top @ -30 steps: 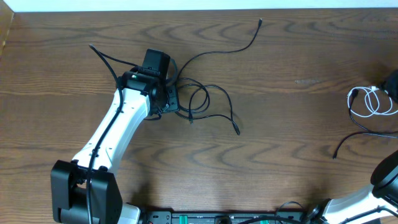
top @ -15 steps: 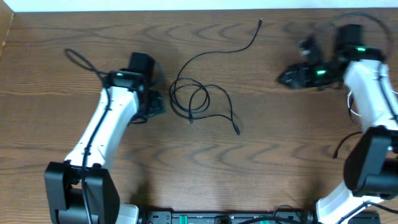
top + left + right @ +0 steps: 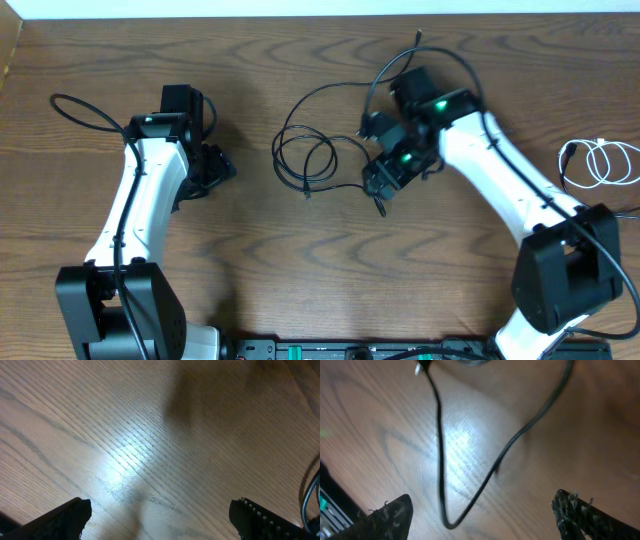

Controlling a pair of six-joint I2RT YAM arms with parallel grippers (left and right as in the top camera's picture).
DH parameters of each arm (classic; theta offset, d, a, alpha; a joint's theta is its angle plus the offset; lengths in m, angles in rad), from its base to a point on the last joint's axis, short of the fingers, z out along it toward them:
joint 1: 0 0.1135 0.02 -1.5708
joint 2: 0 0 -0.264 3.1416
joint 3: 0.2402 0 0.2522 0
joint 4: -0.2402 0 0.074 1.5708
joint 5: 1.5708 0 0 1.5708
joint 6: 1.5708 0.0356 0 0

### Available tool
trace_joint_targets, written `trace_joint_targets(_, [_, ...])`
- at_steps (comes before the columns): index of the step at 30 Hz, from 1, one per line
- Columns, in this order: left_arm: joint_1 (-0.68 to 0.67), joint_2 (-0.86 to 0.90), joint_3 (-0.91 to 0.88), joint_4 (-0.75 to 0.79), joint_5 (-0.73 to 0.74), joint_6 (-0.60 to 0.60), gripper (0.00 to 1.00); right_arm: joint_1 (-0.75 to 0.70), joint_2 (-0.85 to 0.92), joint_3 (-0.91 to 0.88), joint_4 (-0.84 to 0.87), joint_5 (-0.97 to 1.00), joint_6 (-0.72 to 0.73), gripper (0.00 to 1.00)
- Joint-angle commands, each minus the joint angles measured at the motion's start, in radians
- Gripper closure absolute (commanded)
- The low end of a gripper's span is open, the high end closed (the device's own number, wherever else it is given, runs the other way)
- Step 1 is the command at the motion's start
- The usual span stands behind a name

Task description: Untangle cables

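Observation:
A thin black cable [image 3: 322,148] lies in tangled loops at mid table, one end running to the back [image 3: 417,38]. My left gripper [image 3: 216,166] is open and empty, left of the loops and apart from them; in the left wrist view [image 3: 160,520] only bare wood lies between the fingers, with a bit of black cable [image 3: 312,495] at the right edge. My right gripper [image 3: 384,184] is open, low over the right part of the black cable. In the right wrist view [image 3: 482,515] a V-shaped bend of that cable [image 3: 439,460] lies between the spread fingers, not gripped.
A white cable [image 3: 598,160] lies coiled at the right edge of the table. A thicker black arm cable [image 3: 75,103] loops out left of my left arm. The white wall edge runs along the back.
My left gripper has drawn back to the left, away from the loops. My right arm has swung in from the far right to the middle, over the cable's right part.

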Motion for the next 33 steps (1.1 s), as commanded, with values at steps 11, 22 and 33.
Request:
trace_joint_targets(11, [0.003,-0.001,0.005,-0.006,-0.009,-0.009,0.06,0.124,-0.005,-0.114,0.098,0.201,0.186,0.99])
trace_joint_targets(22, [0.003,-0.001,0.006,-0.003,-0.009,-0.009,0.06,0.0,-0.255,0.331,-0.033,0.539,0.378,0.99])
trace_joint_targets(33, [0.003,-0.001,0.005,0.063,0.22,0.046,0.06,-0.007,-0.44,0.338,0.023,0.548,0.374,0.99])
